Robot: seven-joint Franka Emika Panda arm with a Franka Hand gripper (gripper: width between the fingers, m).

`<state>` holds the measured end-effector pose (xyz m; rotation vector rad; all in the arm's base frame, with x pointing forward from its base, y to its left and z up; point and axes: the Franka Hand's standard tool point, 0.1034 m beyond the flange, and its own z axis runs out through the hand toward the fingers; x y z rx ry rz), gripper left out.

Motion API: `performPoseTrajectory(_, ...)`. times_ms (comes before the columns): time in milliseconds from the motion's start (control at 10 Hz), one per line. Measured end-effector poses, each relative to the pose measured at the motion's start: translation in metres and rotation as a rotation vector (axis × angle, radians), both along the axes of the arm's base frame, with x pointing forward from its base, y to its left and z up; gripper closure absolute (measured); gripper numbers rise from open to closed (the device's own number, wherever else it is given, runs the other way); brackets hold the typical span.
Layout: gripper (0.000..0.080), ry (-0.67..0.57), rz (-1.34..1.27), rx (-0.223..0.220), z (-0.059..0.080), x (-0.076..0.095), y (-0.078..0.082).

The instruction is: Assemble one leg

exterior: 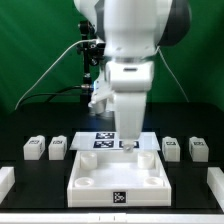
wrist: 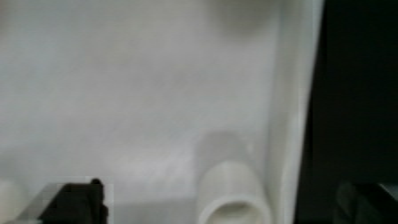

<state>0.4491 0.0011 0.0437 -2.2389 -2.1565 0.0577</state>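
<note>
White arm points straight down, its end effector low at the panel's edge. You see its fingers spread wide, holding nothing.

Lab: green backdrop, blk table, marker board.

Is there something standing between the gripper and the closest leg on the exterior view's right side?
The panel's side wall does. The gripper hangs low at the far edge of the square panel. The closest leg lies to the exterior view's right of it, with that wall between them.
</note>
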Motion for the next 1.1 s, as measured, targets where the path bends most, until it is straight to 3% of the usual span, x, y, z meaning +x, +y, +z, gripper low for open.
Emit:
performPoseTrajectory(300, 0.0150, 0.013, -0.035, 0.011, -0.028, -0.008, -0.010)
performPoseTrajectory(600, 0.0174, 0.013, -0.036, 0.011, -0.027, -0.007, -0.010)
performPoseTrajectory(700, 0.0357, 0.013, -0.037, 0.011, -0.027, -0.007, -0.010)
performPoseTrajectory(800, 0.0357, 0.013, -0.037, 0.011, -0.028, -0.007, -0.010)
performPoseTrajectory(900, 0.0542, 0.013, -0.037, 0.011, -0.028, -0.007, -0.010)
performPoseTrajectory(1000, 0.0676, 0.014, -0.037, 0.011, -0.028, -0.007, -0.010)
performPoseTrajectory(1100, 0.0676, 0.013, -0.037, 0.011, -0.027, -0.007, -0.010)
